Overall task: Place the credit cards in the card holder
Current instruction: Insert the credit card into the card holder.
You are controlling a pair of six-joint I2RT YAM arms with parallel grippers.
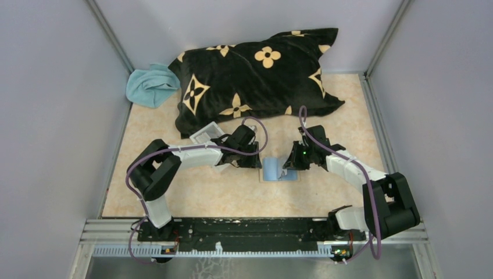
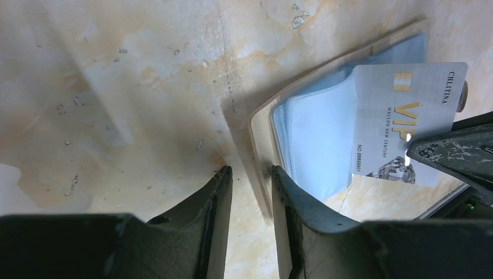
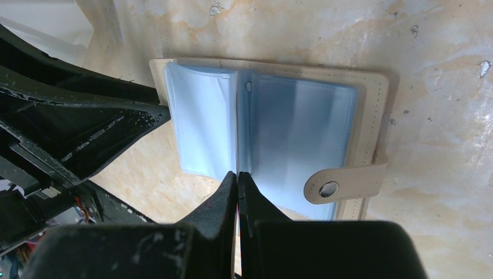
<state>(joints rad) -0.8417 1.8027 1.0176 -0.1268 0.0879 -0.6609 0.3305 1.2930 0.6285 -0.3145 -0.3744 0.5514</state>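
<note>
Right gripper point(image 3: 238, 175), pressed together on the credit card point(image 2: 401, 110), held it over the card holder point(image 3: 372, 128); left gripper point(image 2: 251, 173), part spread, straddled its left edge

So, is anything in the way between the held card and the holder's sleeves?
Nothing visible. The card, pinched in the right gripper, hangs over the open holder's blue sleeves. The left gripper straddles the holder's cover edge off to one side, clear of the card's path.
</note>
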